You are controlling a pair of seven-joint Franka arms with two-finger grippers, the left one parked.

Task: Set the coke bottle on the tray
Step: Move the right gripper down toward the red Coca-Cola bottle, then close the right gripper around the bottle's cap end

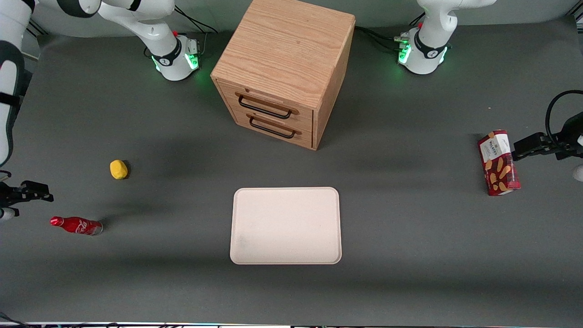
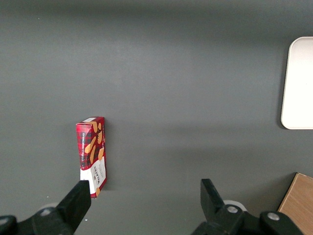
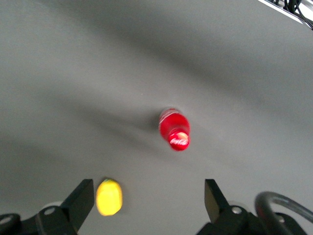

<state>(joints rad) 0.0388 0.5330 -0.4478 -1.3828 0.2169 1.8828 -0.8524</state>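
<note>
One gripper [image 3: 149, 198], cut off at frame edge, hangs with fingers spread above the lying coke bottle [image 1: 76, 225], lower left; yellow lump [image 1: 119, 169] nearby, tray [image 1: 286, 226] centre.

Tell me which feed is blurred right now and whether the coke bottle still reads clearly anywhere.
Right wrist view: smeared; the coke bottle and a yellow object look soft, and the gripper frames them with fingers apart. Front view: sharp; the bottle is crisp, with soft shadows beside it and the tray. Left wrist view: also sharp.
</note>
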